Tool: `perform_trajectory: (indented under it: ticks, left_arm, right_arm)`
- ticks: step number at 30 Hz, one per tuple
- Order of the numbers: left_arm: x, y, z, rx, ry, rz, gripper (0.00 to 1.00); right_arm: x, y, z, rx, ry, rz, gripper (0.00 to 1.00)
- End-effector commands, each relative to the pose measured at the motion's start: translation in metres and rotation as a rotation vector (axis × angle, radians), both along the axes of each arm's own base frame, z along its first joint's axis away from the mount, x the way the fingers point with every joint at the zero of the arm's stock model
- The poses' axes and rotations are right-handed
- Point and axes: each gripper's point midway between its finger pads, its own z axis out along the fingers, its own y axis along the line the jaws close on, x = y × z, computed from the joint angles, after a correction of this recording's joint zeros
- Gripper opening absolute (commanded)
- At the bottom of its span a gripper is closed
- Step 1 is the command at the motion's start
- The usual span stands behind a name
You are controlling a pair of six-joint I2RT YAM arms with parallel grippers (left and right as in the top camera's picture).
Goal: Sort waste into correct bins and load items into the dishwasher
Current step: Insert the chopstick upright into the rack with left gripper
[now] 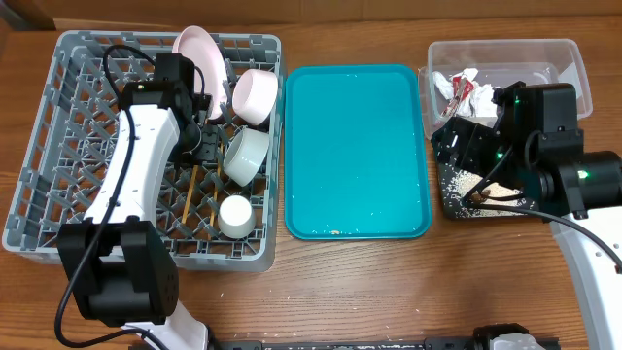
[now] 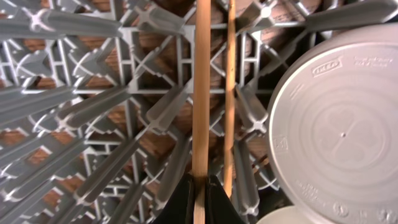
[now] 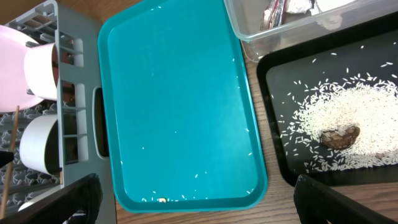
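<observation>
Two thin wooden chopsticks sit in the grey lattice rack; only the left wrist view shows us the left pincer clamped tight on one. Smooth teal tray sits next. Our right pincer, spread wide and empty, hangs over loose white rice in the black tray.

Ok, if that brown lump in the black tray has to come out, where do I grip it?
Come straight down and pinch the brown lump across its short axis, mid-length. It lies flat, longer side-to-side in the right wrist view, bedded in the rice and away from the black tray walls, so a side approach would likely just plough grains.
</observation>
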Motion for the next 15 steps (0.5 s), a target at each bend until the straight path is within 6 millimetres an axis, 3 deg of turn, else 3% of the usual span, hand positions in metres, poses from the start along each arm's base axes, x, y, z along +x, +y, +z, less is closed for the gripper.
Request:
perform_trajectory:
  ticks: [1,3,4,6,11,13,15]
  left_arm:
    - [-0.002,-0.007,-0.004,-0.043,-0.006,0.058,0.04]
    - [-0.003,-0.007,-0.005,-0.048,-0.006,0.097,0.04]
    - [-0.003,-0.007,-0.005,-0.051,-0.007,0.113,0.15]
    - [-0.002,-0.007,-0.005,-0.057,-0.012,0.149,0.54]
    - [0.01,-0.011,0.004,-0.083,-0.059,0.148,0.55]
    - [0.015,-0.018,0.023,-0.126,-0.083,0.139,0.53]
    - [0.02,-0.024,0.06,-0.16,-0.132,0.127,0.53]
  right_arm:
    - [0.002,-0.003,0.005,-0.01,-0.02,-0.004,1.0]
    - [0.002,-0.003,0.005,-0.01,-0.02,-0.004,1.0]
    - [0.002,-0.003,0.005,-0.01,-0.02,-0.005,1.0]
    - [0.002,-0.003,0.005,-0.01,-0.02,-0.004,1.0]
    - [0.002,-0.003,0.005,-0.01,-0.02,-0.005,1.0]
    - [0.002,-0.003,0.005,-0.01,-0.02,-0.004,1.0]
    - [0.002,-0.003,0.005,-0.01,-0.02,-0.005,1.0]
